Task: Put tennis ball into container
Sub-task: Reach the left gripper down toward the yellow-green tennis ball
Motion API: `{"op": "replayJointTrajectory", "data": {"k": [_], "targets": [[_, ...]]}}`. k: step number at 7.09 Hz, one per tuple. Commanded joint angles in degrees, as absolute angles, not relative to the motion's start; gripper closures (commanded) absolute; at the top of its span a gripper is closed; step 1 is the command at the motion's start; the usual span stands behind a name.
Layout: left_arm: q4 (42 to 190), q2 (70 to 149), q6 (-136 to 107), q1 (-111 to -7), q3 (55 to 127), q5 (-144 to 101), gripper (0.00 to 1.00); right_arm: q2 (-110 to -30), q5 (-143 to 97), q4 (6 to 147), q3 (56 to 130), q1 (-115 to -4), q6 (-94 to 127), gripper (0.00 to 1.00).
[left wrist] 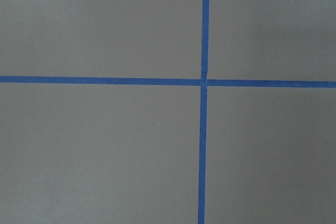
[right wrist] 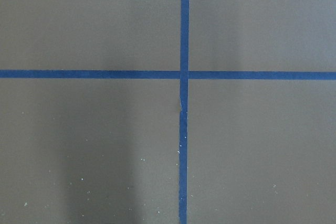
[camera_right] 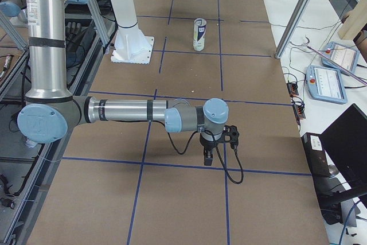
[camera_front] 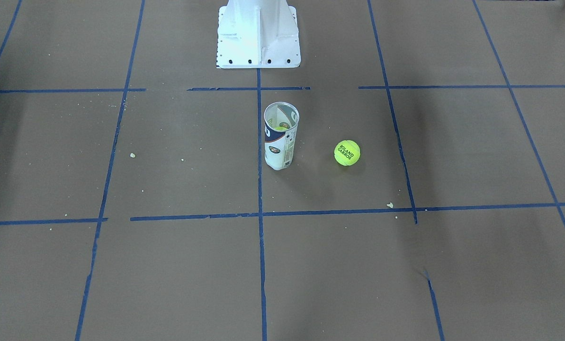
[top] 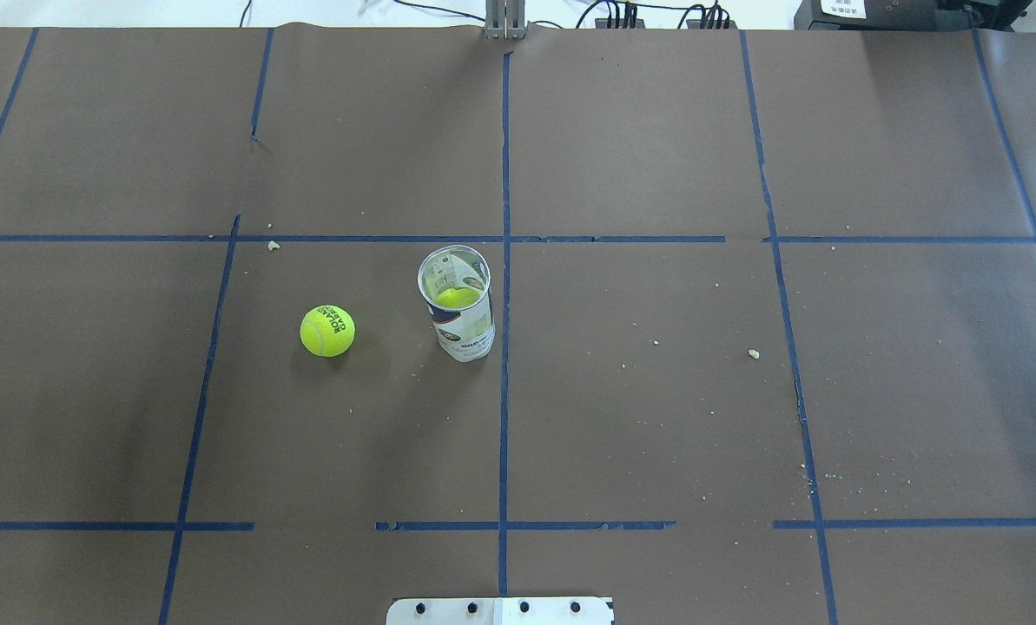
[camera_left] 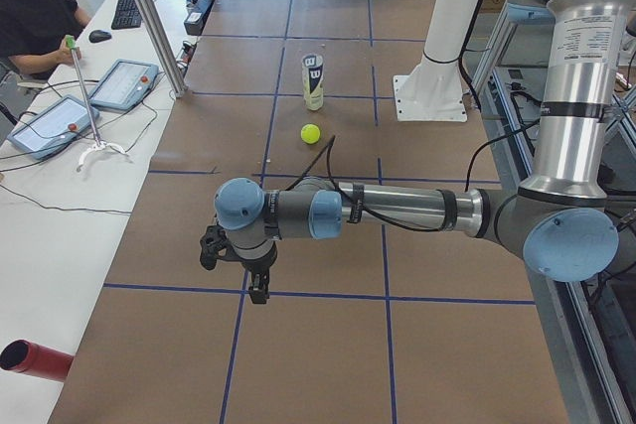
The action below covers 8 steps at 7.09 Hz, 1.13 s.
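Observation:
The tennis ball (camera_front: pixel 347 153) (top: pixel 327 331) (camera_left: pixel 311 133) lies on the brown paper near the table's middle, on the robot's left of the container. The container (camera_front: pixel 281 136) (top: pixel 458 304) (camera_left: pixel 313 81) (camera_right: pixel 199 34) stands upright and open-topped, with another yellow ball (top: pixel 458 298) low inside it. My left gripper (camera_left: pixel 250 275) hangs over the table's left end, far from the ball. My right gripper (camera_right: pixel 217 150) hangs over the right end. I cannot tell whether either is open or shut. Both wrist views show only paper and blue tape.
The white pedestal (camera_front: pixel 258 35) (top: pixel 500 610) (camera_right: pixel 132 47) stands behind the container on the robot's side. Blue tape lines (top: pixel 504 391) grid the paper. An operator (camera_left: pixel 35 17), tablets (camera_left: pixel 119 81) and metal posts (camera_left: pixel 149 17) are along the far edge.

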<state>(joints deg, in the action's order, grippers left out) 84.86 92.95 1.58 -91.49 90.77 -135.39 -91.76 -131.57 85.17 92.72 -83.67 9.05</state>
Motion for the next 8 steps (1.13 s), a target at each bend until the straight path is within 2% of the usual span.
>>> {"op": "replayJointTrajectory", "data": {"k": [1,3,4,6,8], "targets": [[85.2,93.7,1.7,-91.4,91.6,-135.6,0.0,-91.8,-131.6,85.2,92.7,-83.7,9.1,0.0],[83.3,97.5,-1.9,-91.1,95.7,-135.2,0.0,-91.8,-131.6,85.2,92.7,-83.7,9.1,0.0],[77.5,101.5,-8.3,-87.6,101.5,-135.3,0.0,-91.8,-131.6,85.2,92.7,-83.7,9.1,0.0],[75.5,102.9,-22.6,-76.8,113.3,-135.6,0.0,-91.8,-131.6,85.2,92.7,-83.7,9.1,0.0],[78.9,105.5,-39.6,-65.3,117.5,-134.4,0.0,-91.8,-131.6,85.2,92.7,-83.6,9.1,0.0]]}}
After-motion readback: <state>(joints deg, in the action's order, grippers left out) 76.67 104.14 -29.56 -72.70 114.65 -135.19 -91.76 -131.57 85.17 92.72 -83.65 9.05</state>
